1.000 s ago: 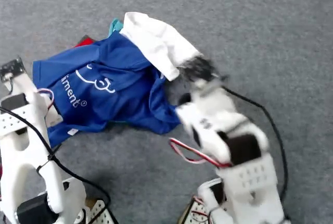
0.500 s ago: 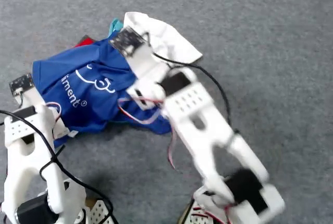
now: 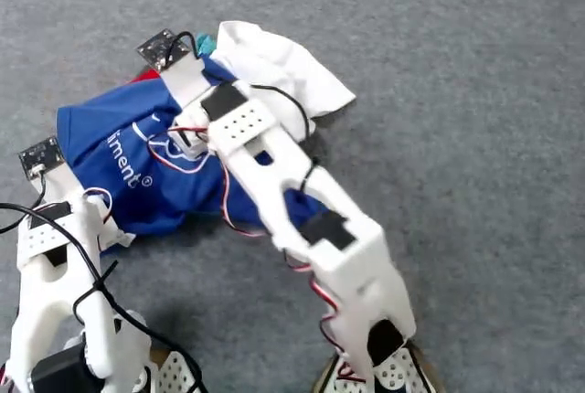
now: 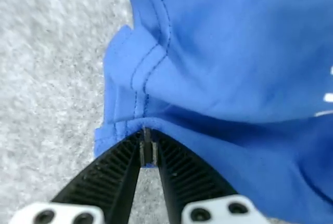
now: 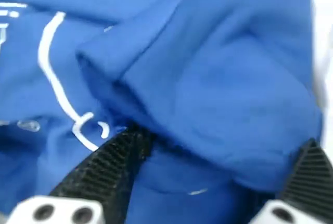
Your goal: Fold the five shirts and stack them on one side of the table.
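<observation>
A blue shirt (image 3: 96,137) with white print lies crumpled at the table's left centre. A white shirt (image 3: 279,69) is bunched on its far right part. Bits of a teal shirt (image 3: 204,44) and a red shirt (image 3: 146,73) peek out behind. My right gripper (image 3: 187,128) hangs over the blue shirt near the print. In the right wrist view it (image 5: 218,156) is open wide, with a fold of blue shirt (image 5: 208,94) between the jaws. My left gripper (image 3: 102,224) is at the shirt's near left edge. It (image 4: 147,151) is shut on the blue hem (image 4: 132,125).
Grey carpet (image 3: 457,137) covers the table, and its right half and near centre are bare. The right arm (image 3: 302,210) stretches diagonally from the near edge across the blue shirt. Furniture stands beyond the far edge.
The right arm swung from the right side of the pile leftward across the blue shirt, and its gripper now sits over the print. The left arm shifted only slightly.
</observation>
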Controlling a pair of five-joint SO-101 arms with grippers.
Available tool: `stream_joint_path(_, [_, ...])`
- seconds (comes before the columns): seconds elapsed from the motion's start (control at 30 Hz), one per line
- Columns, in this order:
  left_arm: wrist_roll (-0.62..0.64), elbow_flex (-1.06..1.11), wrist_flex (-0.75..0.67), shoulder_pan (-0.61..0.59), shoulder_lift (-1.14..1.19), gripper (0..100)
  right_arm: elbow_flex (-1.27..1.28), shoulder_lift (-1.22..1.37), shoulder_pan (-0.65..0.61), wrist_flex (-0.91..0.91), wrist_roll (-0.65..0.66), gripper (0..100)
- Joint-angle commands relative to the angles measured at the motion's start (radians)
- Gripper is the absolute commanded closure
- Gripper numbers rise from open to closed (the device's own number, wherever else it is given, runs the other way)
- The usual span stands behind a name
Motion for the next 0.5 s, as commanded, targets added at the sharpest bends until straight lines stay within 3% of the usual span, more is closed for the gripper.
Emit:
stream_joint_path(0.0, [0.014,0.000,-0.015,-0.012,-0.021,98,-0.196,0.108,0.007,0.078,-0.009,67.3])
stream_joint_path(0.13, [0.014,0.000,-0.015,-0.011,-0.019,98,-0.427,0.174,0.008,0.235,-0.003,97.2])
stream_joint_path(0.17, [0.014,0.000,-0.015,-0.011,-0.019,98,-0.486,0.183,0.010,0.267,0.000,99.8])
stream_joint_path(0.27, [0.014,0.000,-0.015,-0.011,-0.019,98,-0.638,0.199,0.012,0.365,0.000,94.5])
stream_joint_path(0.47, [0.014,0.000,-0.015,-0.011,-0.019,98,-0.935,0.196,0.015,0.543,0.006,99.6])
